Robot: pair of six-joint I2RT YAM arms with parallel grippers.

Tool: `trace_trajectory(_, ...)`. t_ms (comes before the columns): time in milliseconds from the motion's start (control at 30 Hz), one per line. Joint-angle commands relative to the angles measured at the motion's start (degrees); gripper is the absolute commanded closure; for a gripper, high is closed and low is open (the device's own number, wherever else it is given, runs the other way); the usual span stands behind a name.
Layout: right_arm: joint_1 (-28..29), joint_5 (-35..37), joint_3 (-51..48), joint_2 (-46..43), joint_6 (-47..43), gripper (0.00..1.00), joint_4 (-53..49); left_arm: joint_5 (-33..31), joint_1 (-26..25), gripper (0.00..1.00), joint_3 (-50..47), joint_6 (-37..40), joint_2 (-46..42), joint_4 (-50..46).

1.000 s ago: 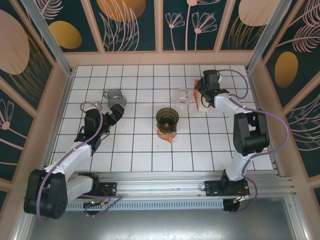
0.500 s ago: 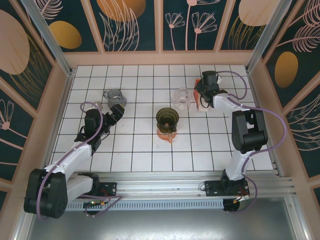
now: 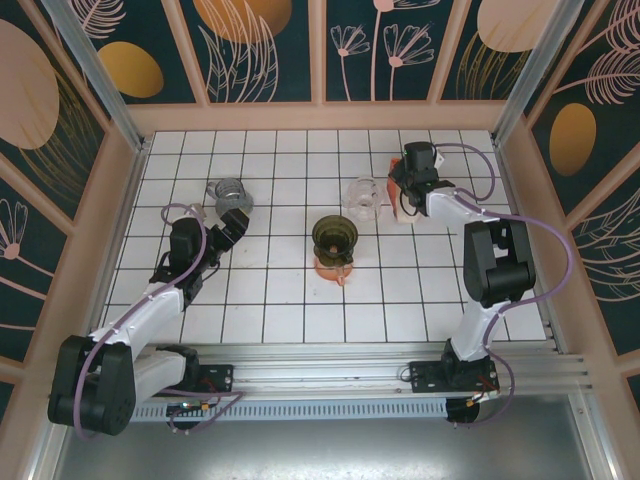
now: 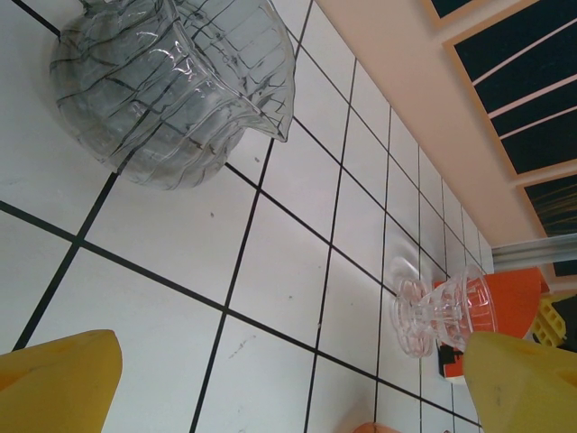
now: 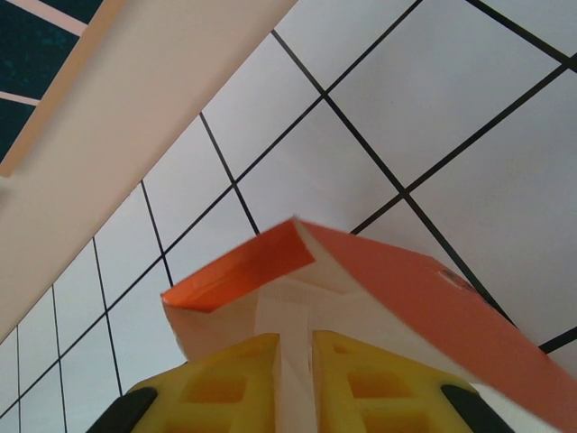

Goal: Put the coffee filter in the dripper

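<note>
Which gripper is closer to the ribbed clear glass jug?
Left. The left gripper sits open beside the ribbed clear glass jug; the right gripper is far across, part open at the white paper filters.

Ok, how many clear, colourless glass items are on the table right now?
2. A ribbed jug far left, just ahead of the left gripper, and a small cup right of centre, beside the orange box. None looks hidden.

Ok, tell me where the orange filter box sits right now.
Top view: the orange filter box sits far right on the table, beside the clear glass cup, with the right gripper over it, not yet pinching a white filter.
</note>
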Motion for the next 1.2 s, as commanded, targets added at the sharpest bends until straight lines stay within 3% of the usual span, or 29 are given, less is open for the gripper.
trace_trajectory(0, 0.4, 1.6, -1.6, -3.3, 1.4, 0.8, 0.7, 0.8, -0.1, 0.03, 1.2, 1.4, 0.0, 2.0)
trace_trajectory(467, -0.4, -3.2, -4.5, -6.8, 6.5, 0.75, -1.0, 0.7, -0.1, 0.03, -0.2, 1.1, -1.2, 2.8)
trace_trajectory(1167, -1.2, -1.1, -4.0, -4.6, 9.0, 0.75, -0.9, 1.1, -0.1, 0.03, -0.8, 1.5, -1.3, 3.7)
